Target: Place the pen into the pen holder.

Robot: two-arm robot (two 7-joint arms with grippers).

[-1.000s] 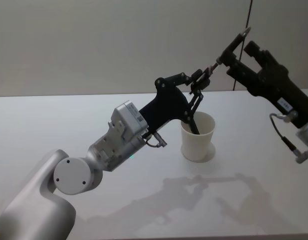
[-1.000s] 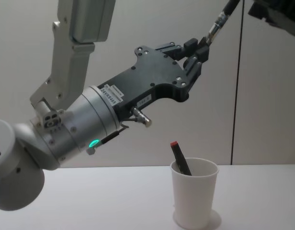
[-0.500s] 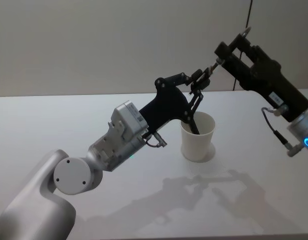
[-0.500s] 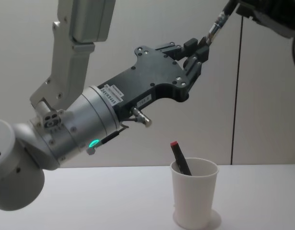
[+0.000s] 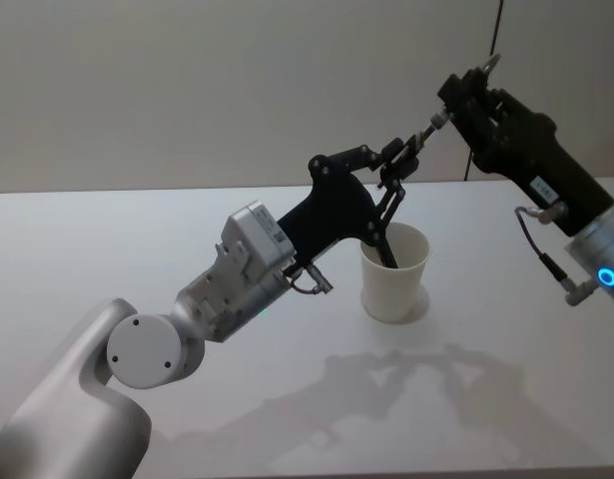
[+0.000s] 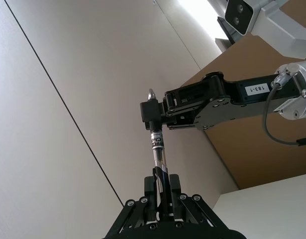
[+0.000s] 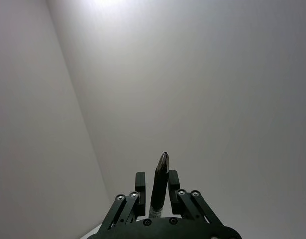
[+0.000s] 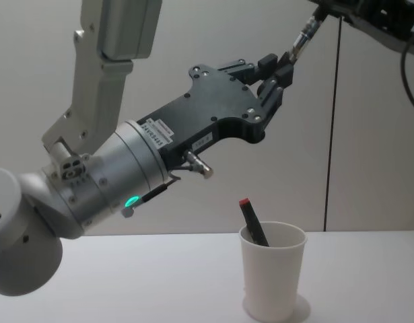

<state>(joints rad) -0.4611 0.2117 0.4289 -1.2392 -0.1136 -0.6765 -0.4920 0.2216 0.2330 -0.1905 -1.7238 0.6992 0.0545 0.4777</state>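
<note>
Holding the pen (image 5: pixel 426 126) at both ends, high above the pen holder (image 5: pixel 393 270), I've got my left gripper (image 5: pixel 397 160) clamped on its lower end and my right gripper (image 5: pixel 468 88) closed around its upper end. Seen from the head, the pen slants up and away from the cup toward my right arm, a short silver and black stretch showing between the two sets of fingers. From the left wrist, the barrel runs straight out from my left fingers (image 6: pixel 149 191) to the right gripper (image 6: pixel 153 113), which grips it crosswise, with the pen's pointed silver tip poking past. From the right wrist, the pen (image 7: pixel 160 181) sits pinched between my right fingers (image 7: pixel 139 185), its pointed tip sticking out beyond them. The pen holder, a white paper cup (image 8: pixel 272 270), stands upright on the white table (image 5: pixel 107 259), almost directly beneath my left gripper (image 8: pixel 272 79). Inside the cup another dark pen with a red cap (image 8: pixel 252 223) leans against the rim on the side nearer my left arm, its cap poking above the rim.
</note>
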